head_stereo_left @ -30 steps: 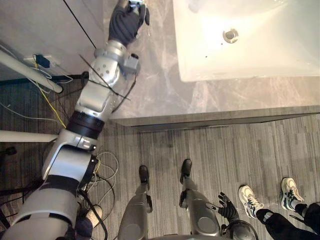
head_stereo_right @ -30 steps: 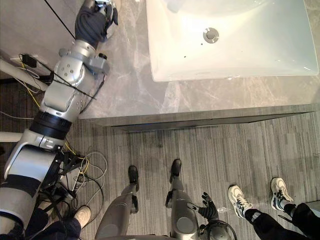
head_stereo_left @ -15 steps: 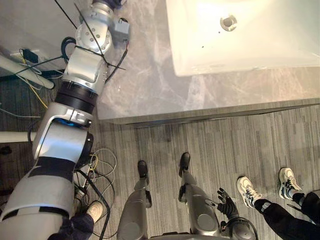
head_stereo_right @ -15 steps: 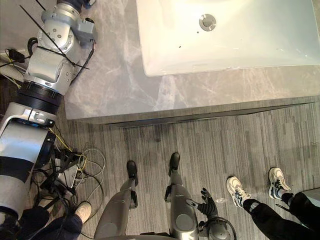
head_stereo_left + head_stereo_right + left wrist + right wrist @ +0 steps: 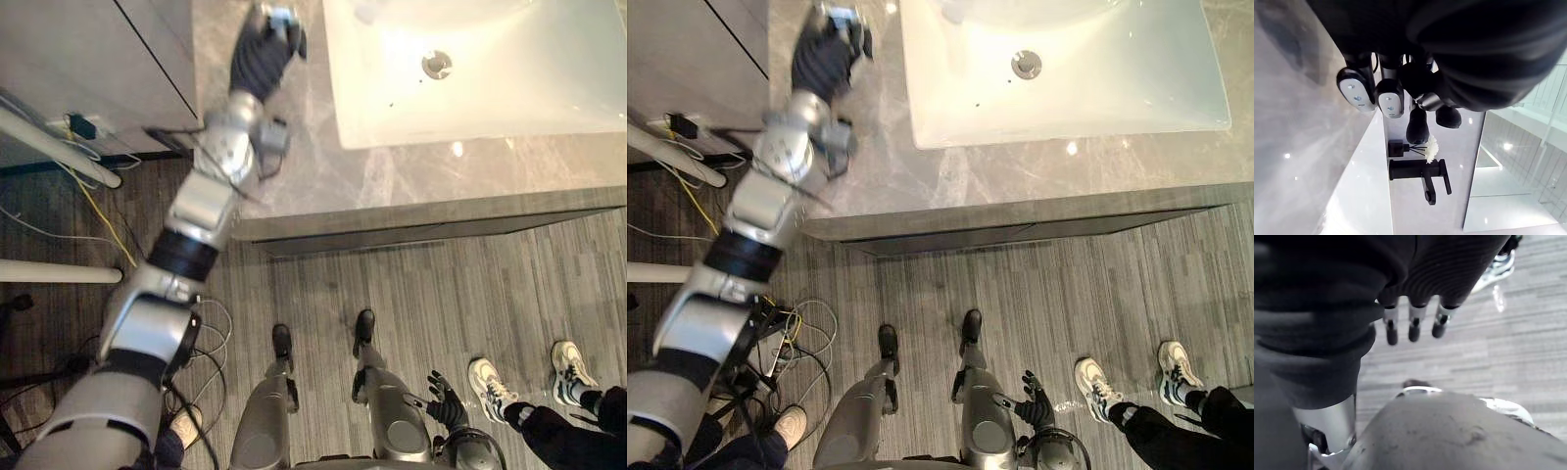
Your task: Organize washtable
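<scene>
Bottle (image 5: 1395, 148) of reeds beside the tap (image 5: 1415, 170) looks light, fragile, tippy: hold its body low. Fingers of the left hand (image 5: 263, 54) are curled around something; the right hand (image 5: 446, 403) hangs, fingers slack.

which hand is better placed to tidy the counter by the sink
Left. The left hand is over the grey counter beside the white sink, facing the black tap. The right hand hangs open, low above the floor, so it would probably need a long lift.
</scene>
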Robot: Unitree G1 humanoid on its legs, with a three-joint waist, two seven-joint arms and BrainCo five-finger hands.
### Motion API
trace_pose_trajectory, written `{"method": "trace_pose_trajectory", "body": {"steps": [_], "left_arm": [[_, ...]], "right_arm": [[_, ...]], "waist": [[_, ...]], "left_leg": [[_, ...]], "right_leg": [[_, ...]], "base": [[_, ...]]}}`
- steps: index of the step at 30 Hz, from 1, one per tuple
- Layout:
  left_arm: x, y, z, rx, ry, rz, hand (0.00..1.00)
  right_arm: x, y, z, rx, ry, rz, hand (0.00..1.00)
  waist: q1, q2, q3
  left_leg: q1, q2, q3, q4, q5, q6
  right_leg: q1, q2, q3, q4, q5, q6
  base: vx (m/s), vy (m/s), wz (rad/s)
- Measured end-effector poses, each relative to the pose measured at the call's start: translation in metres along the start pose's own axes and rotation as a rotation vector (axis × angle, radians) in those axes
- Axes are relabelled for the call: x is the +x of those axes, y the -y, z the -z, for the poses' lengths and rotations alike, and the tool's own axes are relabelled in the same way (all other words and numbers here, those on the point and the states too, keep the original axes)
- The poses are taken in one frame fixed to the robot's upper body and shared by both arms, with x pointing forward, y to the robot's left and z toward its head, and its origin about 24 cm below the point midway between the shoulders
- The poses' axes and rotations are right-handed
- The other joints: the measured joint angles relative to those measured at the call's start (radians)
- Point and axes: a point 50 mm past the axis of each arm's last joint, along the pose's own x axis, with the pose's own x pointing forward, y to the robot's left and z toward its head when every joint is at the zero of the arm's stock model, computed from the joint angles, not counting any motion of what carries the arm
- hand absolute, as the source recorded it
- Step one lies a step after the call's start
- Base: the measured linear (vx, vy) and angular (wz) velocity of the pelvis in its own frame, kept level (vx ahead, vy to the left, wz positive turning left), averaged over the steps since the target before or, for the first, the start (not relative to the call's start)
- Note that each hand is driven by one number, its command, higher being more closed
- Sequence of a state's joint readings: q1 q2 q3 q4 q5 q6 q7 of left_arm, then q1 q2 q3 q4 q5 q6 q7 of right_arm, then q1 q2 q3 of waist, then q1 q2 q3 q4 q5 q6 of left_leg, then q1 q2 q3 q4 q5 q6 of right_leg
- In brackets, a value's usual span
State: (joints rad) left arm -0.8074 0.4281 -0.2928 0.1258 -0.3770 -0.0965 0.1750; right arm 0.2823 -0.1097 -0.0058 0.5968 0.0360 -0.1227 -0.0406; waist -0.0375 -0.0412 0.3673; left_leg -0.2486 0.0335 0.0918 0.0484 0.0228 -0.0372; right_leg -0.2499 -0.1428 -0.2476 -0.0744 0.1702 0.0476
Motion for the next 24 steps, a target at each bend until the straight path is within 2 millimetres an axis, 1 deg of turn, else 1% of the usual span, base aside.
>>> {"method": "trace_pose_trajectory", "body": {"steps": [1, 2, 3, 4, 5, 7, 8, 9, 10, 12, 13, 15, 16, 17, 18, 19, 21, 23, 24], "left_arm": [[-0.022, 0.0, 0.011, -0.02, -0.033, -0.019, 1.0], [-0.032, -0.001, 0.017, -0.026, -0.051, -0.035, 1.0], [-0.055, -0.003, 0.029, -0.048, -0.098, -0.07, 1.0], [-0.075, -0.004, 0.035, -0.054, -0.131, -0.1, 1.0], [-0.084, -0.005, 0.037, -0.059, -0.143, -0.115, 1.0], [-0.111, -0.009, 0.038, -0.04, -0.165, -0.158, 1.0], [-0.118, -0.012, 0.037, -0.025, -0.167, -0.173, 1.0], [-0.129, -0.017, 0.035, -0.012, -0.165, -0.214, 1.0], [-0.134, -0.02, 0.034, -0.002, -0.166, -0.238, 1.0], [-0.155, -0.035, 0.028, 0.048, -0.166, -0.349, 1.0], [-0.161, -0.038, 0.027, 0.062, -0.172, -0.379, 1.0], [-0.184, -0.048, 0.026, 0.115, -0.205, -0.488, 1.0], [-0.198, -0.052, 0.027, 0.136, -0.239, -0.555, 1.0], [-0.206, -0.053, 0.027, 0.144, -0.26, -0.585, 1.0], [-0.223, -0.053, 0.03, 0.153, -0.314, -0.64, 1.0], [-0.239, -0.052, 0.033, 0.155, -0.372, -0.683, 1.0], [-0.258, -0.05, 0.036, 0.149, -0.439, -0.73, 1.0], [-0.287, -0.05, 0.044, 0.155, -0.556, -0.807, 1.0], [-0.294, -0.051, 0.049, 0.155, -0.588, -0.823, 1.0]], "right_arm": [[0.0, 0.002, 0.003, 0.002, -0.012, 0.007, 0.0], [-0.001, 0.002, 0.004, 0.001, -0.019, 0.01, 0.0], [-0.001, 0.004, 0.009, -0.003, -0.039, 0.015, 0.0], [-0.002, 0.006, 0.014, -0.007, -0.06, 0.018, 0.0], [-0.003, 0.006, 0.017, -0.009, -0.072, 0.02, 0.0], [-0.005, 0.009, 0.027, -0.004, -0.116, 0.033, 0.0], [-0.006, 0.01, 0.03, -0.005, -0.128, 0.034, 0.0], [-0.007, 0.01, 0.034, -0.012, -0.145, 0.035, 0.0], [-0.008, 0.01, 0.036, -0.019, -0.158, 0.034, 0.0], [-0.009, 0.01, 0.043, -0.037, -0.186, 0.03, 0.0], [-0.01, 0.01, 0.044, -0.038, -0.195, 0.03, 0.0], [-0.011, 0.011, 0.05, -0.033, -0.219, 0.036, 0.0], [-0.014, 0.012, 0.055, -0.024, -0.244, 0.044, 0.0], [-0.014, 0.012, 0.057, -0.022, -0.253, 0.046, 0.0], [-0.015, 0.012, 0.059, -0.018, -0.267, 0.048, 0.0], [-0.017, 0.012, 0.063, -0.006, -0.288, 0.056, 0.0], [-0.019, 0.012, 0.067, -0.003, -0.306, 0.059, 0.0], [-0.021, 0.011, 0.071, -0.002, -0.319, 0.058, 0.0], [-0.022, 0.011, 0.071, -0.004, -0.322, 0.057, 0.0]], "waist": [[0.001, 0.009, -0.011], [0.003, 0.014, -0.019], [0.007, 0.021, -0.045], [0.014, 0.027, -0.07], [0.019, 0.03, -0.082], [0.035, 0.038, -0.125], [0.04, 0.039, -0.134], [0.053, 0.041, -0.156], [0.053, 0.04, -0.167], [0.059, 0.04, -0.202], [0.06, 0.041, -0.209], [0.078, 0.041, -0.235], [0.085, 0.04, -0.255], [0.086, 0.039, -0.263], [0.092, 0.038, -0.273], [0.107, 0.037, -0.281], [0.109, 0.033, -0.288], [0.111, 0.031, -0.317], [0.115, 0.031, -0.321]], "left_leg": [[0.015, 0.0, -0.008, -0.004, 0.0, 0.0], [0.025, 0.0, -0.011, -0.006, 0.0, 0.0], [0.04, 0.0, -0.014, -0.015, -0.003, -0.004], [0.055, 0.0, -0.017, -0.017, -0.005, -0.008], [0.062, 0.0, -0.019, -0.018, -0.006, -0.008], [0.1, 0.0, -0.038, -0.034, -0.007, -0.011], [0.11, 0.0, -0.042, -0.036, -0.008, -0.012], [0.128, 0.0, -0.048, -0.039, -0.009, -0.013], [0.135, 0.001, -0.053, -0.042, -0.009, -0.013], [0.163, 0.001, -0.074, -0.047, -0.01, -0.013], [0.171, 0.002, -0.078, -0.049, -0.01, -0.013], [0.193, 0.001, -0.094, -0.049, -0.016, -0.013], [0.195, 0.001, -0.107, -0.049, -0.021, -0.014], [0.196, 0.001, -0.114, -0.048, -0.021, -0.014], [0.205, 0.001, -0.122, -0.049, -0.022, -0.015], [0.214, 0.001, -0.131, -0.051, -0.022, -0.014], [0.223, 0.0, -0.15, -0.056, -0.025, -0.01], [0.228, 0.001, -0.173, -0.063, -0.024, -0.009], [0.231, 0.002, -0.176, -0.061, -0.025, -0.009]], "right_leg": [[0.017, 0.0, -0.007, 0.0, -0.006, 0.002], [0.027, 0.0, -0.01, 0.0, -0.011, 0.005], [0.041, 0.001, -0.018, 0.0, -0.016, 0.005], [0.056, 0.002, -0.025, 0.0, -0.019, 0.006], [0.064, 0.002, -0.026, 0.0, -0.023, 0.007], [0.105, 0.003, -0.042, -0.001, -0.036, 0.012], [0.117, 0.003, -0.046, -0.001, -0.039, 0.013], [0.138, 0.004, -0.052, -0.001, -0.044, 0.013], [0.147, 0.003, -0.056, -0.001, -0.047, 0.014], [0.186, 0.001, -0.083, -0.001, -0.06, 0.02], [0.196, 0.0, -0.088, -0.001, -0.063, 0.021], [0.226, -0.001, -0.103, 0.0, -0.071, 0.023], [0.237, -0.001, -0.116, 0.001, -0.078, 0.026], [0.244, -0.001, -0.125, 0.001, -0.08, 0.027], [0.263, -0.002, -0.144, 0.002, -0.087, 0.027], [0.281, -0.003, -0.157, 0.005, -0.096, 0.028], [0.3, -0.005, -0.181, 0.01, -0.115, 0.033], [0.319, -0.013, -0.222, 0.022, -0.126, 0.035], [0.326, -0.013, -0.228, 0.022, -0.128, 0.037]], "base": [[0.01, 0.013, 0.14], [0.03, 0.012, 0.14], [0.05, 0.016, 0.1], [0.05, 0.014, 0.09], [0.06, 0.012, 0.12], [0.06, 0.006, 0.21], [0.06, 0.003, 0.21], [0.05, 0.002, 0.15], [0.05, 0.002, 0.22], [0.04, 0.0, 0.3], [0.04, 0.006, 0.26], [0.03, 0.01, 0.23], [0.01, 0.005, 0.27], [0.02, 0.001, 0.4], [0.02, 0.0, 0.39], [0.0, -0.005, 0.41], [-0.01, -0.006, 0.38], [0.02, 0.007, 0.5], [0.03, -0.006, 0.35]]}}
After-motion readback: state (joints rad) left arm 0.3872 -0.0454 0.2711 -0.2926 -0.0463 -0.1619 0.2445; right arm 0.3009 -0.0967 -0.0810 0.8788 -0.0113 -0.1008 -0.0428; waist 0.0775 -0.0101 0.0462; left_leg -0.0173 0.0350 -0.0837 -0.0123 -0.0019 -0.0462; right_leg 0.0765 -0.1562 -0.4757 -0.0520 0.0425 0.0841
